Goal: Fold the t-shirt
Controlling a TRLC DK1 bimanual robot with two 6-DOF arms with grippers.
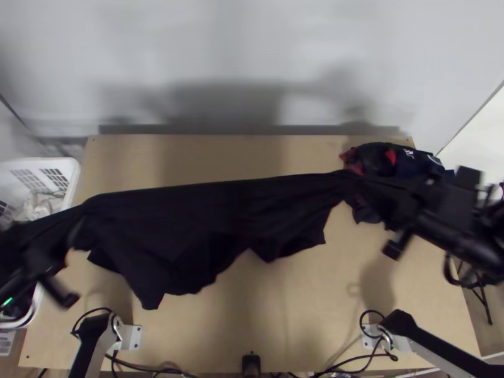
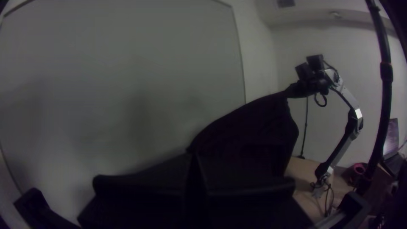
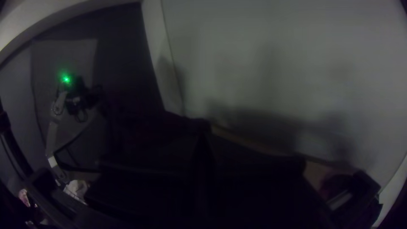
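T-shirt (image 1: 220, 227): black, held up off the table (image 1: 264, 340) and stretched crosswise between both grippers. Upper edge drawn nearly straight from the left side toward the far right corner, sloping slightly; the rest hangs in loose folds. Lower border uneven, with several drooping points; the longest lies left of the middle and points toward the near edge.

Left gripper (image 1: 83, 220): by the table's left edge, closed on one end of the shirt. In the left wrist view its two wide fingers (image 2: 144, 191) meet, with the fabric running away from the tips toward the other arm.

Right gripper (image 1: 362, 181): toward the far right corner, closed on the other end. The right wrist view gives the same picture, fingers (image 3: 250, 178) together and dark cloth leading off across to the left arm.

Surroundings: white laundry basket (image 1: 74, 179) beside the left edge, pale cloth (image 1: 39, 205) inside. Heap of clothes (image 1: 384, 154), dark with red and navy parts, at the far right corner; the shirt's right end passes in front of it. Cables (image 1: 148, 370) along the near edge, beside the arm bases.
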